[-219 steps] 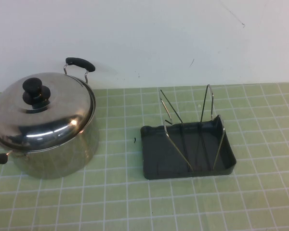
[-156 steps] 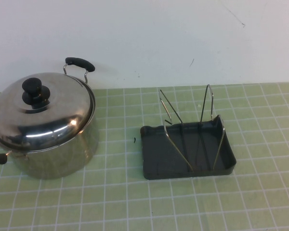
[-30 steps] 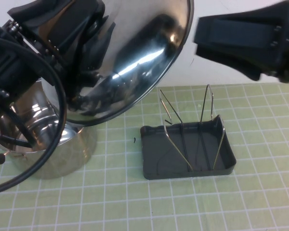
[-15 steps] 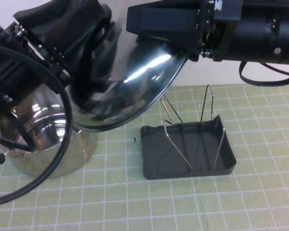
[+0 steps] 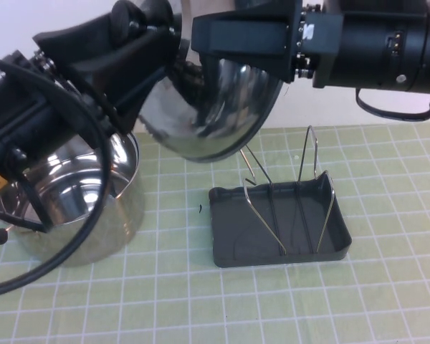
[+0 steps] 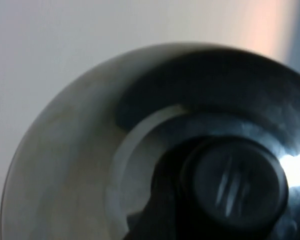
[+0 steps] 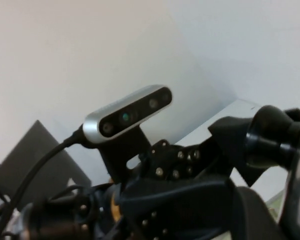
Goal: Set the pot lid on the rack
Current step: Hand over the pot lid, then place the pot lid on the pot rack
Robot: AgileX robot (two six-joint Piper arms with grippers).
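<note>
We see the left gripper (image 5: 154,43) open at the knob of the lid (image 5: 215,115), tilted up in the air. The right gripper (image 5: 201,36) is right beside it at the lid's top edge; we cannot tell its grip. The rack (image 5: 233,236) sits on the table below the lid, and the pot (image 5: 79,208) is under the left arm.

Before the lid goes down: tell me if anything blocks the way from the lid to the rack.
Nothing visible does. The pot lid is in the air above the rack, right hand and open left hand alongside; only the rack's own wire dividers stand below.
</note>
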